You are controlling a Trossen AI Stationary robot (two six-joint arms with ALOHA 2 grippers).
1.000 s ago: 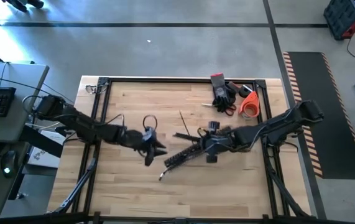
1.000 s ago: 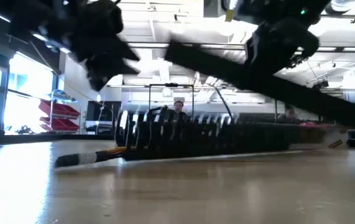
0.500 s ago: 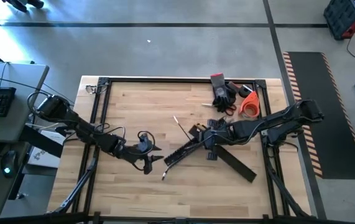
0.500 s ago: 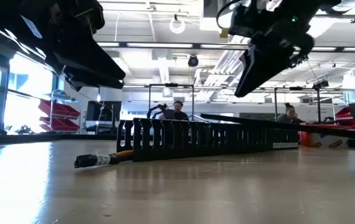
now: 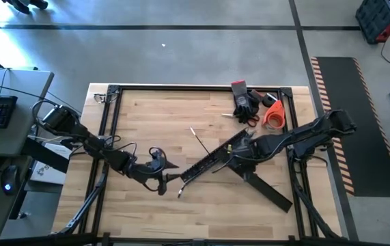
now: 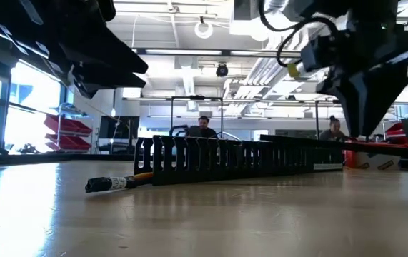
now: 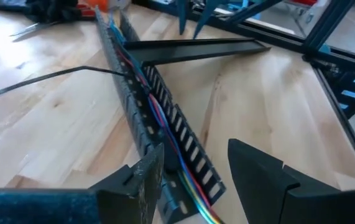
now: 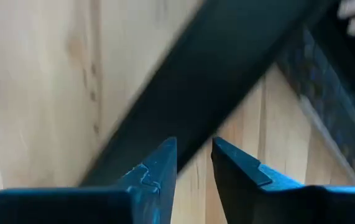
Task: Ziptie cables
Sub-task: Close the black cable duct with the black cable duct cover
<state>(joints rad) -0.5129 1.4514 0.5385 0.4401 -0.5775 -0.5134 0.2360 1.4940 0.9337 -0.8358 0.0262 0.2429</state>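
Black slotted duct (image 7: 158, 118) w/ cables (image 7: 165, 127); 2 pincers: left (image 7: 196, 171) agape, right (image 8: 194, 163) narrow, both empty.

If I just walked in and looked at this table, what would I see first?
Probably the long black slotted duct lying slantwise mid-table, with rainbow-coloured cables running inside it. Its flat black cover lies on the wood near the right gripper. The left gripper waits, open, at the duct's near end.

Both arms dark, jointed, w/ looping black cables; left gripper (image 7: 193, 177) & right gripper (image 8: 194, 163): wedge-shaped matte black fingers.
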